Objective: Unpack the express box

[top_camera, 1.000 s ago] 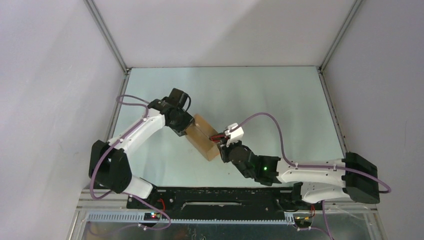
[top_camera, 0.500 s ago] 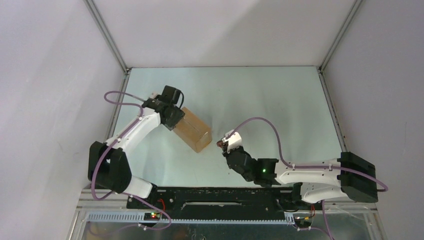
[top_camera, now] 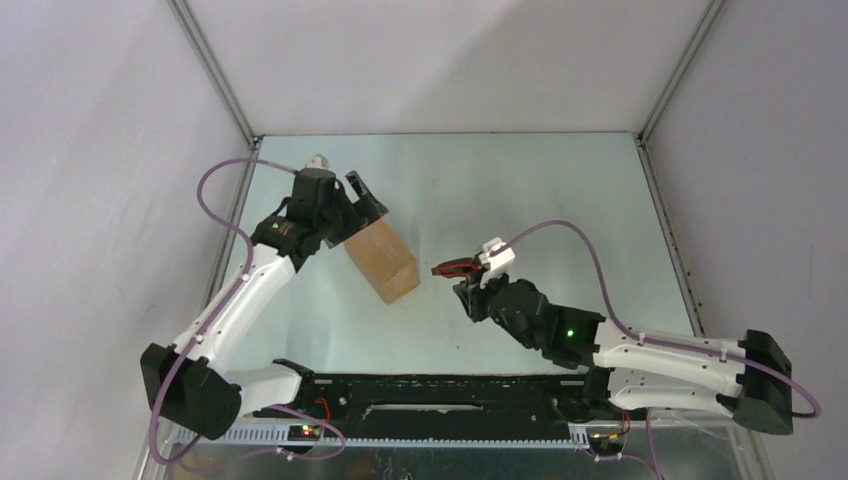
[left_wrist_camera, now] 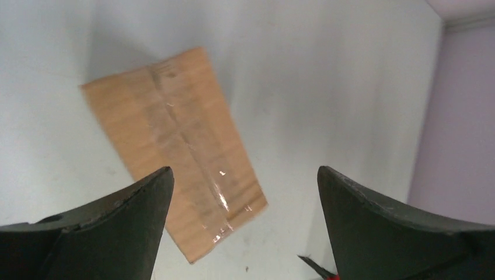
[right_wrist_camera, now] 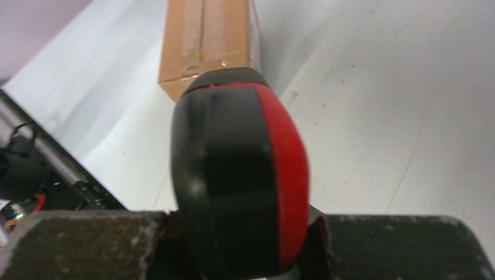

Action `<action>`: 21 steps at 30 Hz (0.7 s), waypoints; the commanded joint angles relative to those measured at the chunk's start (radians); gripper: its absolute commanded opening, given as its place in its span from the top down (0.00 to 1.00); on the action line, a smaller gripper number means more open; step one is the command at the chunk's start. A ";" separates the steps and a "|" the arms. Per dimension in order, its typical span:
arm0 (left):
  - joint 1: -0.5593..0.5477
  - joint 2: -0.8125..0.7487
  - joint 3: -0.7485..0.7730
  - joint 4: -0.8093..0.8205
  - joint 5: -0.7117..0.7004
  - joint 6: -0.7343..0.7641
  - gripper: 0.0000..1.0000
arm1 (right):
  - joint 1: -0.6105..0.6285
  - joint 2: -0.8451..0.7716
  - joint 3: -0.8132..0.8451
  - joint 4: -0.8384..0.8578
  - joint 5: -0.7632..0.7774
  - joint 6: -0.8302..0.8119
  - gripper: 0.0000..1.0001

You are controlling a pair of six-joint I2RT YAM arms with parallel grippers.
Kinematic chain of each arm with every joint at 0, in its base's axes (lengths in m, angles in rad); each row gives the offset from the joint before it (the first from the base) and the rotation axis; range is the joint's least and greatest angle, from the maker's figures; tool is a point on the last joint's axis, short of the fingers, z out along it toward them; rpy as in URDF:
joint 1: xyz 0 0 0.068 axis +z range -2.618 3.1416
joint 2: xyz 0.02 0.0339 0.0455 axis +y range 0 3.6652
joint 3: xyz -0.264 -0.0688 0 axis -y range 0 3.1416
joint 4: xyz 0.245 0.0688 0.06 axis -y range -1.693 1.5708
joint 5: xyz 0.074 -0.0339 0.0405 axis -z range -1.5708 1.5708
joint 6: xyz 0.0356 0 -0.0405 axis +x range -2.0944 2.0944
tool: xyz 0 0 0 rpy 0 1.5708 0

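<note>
Your left gripper [top_camera: 366,200] is pulling back from the express box [top_camera: 381,260], which it was clasping a second ago, and its fingers are now standing wide apart above the carton's far end, holding nothing. You are seeing the box lying flat on the table [top_camera: 520,190], left of centre and angled diagonally, a little left of where it sat a second ago. From the left wrist view, the box [left_wrist_camera: 175,146] is showing as a long, plain brown cardboard carton, its flaps lying closed and a strip of clear tape glinting along the centre seam, while the left gripper [left_wrist_camera: 243,175] is framing it from above without touching. Your right gripper [top_camera: 470,288] is hovering just to the right of the box's near end, clear of the cardboard, its fingers clamping shut on the red-and-black utility knife [top_camera: 455,268]. In the right wrist view, the knife's rounded handle [right_wrist_camera: 239,169] is filling the frame, with the box [right_wrist_camera: 207,41] lying beyond it. The pale, faintly green tabletop is reflecting soft light, plain white walls [top_camera: 450,60] are closing in the cell on three sides, metal frame rails [top_camera: 210,70] are running up its corners, and purple cables [top_camera: 215,200] are looping off both arms.
</note>
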 commanded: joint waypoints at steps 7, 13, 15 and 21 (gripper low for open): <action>-0.066 -0.089 -0.112 0.384 0.738 0.318 0.10 | -0.208 -0.218 0.072 -0.010 -0.584 0.093 1.00; -0.106 -0.123 -0.154 0.521 0.915 0.319 0.11 | -0.278 -0.253 0.103 -0.028 -0.744 0.150 1.00; -0.108 -0.136 -0.173 0.567 0.948 0.302 0.11 | -0.291 -0.255 0.104 -0.028 -0.760 0.161 1.00; -0.114 -0.170 -0.232 0.695 1.043 0.260 0.13 | -0.320 -0.266 0.105 -0.024 -0.795 0.189 1.00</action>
